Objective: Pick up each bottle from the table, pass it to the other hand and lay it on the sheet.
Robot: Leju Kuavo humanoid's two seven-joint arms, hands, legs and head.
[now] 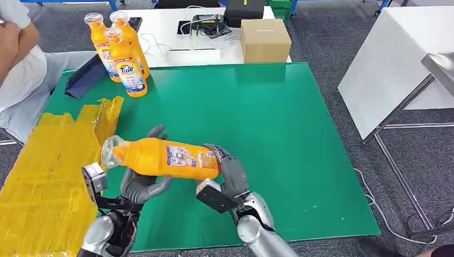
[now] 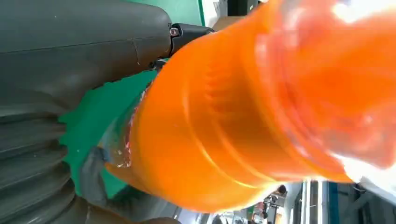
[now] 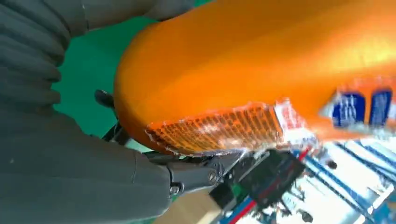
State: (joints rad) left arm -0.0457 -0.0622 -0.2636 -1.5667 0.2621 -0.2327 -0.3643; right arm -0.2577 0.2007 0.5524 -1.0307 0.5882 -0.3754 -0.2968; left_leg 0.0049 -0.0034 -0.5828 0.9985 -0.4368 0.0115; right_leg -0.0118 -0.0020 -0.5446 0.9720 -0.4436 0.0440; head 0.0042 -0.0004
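Orange bottle [image 1: 163, 158] lies level between both grips, mid-handover: right robot hand [image 1: 227, 174] clamps its base, left robot hand [image 1: 142, 179] cups beneath. Next: right keeps hold; yellow sheet [image 1: 45, 176] lies beside left.

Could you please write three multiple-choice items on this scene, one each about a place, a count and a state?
1. Where do the upright bottles stand?
A. the mat's far left corner
B. the yellow sheet
C. the cardboard box

2. How many bottles stand upright?
A. one
B. three
C. five

3. How is the held bottle oriented?
A. upright
B. upside down
C. on its side

Answers: 1 A, they cluster on the green mat at its far left corner. 2 B, three caps show. 3 C, it lies sideways between the left robot hand and right robot hand.
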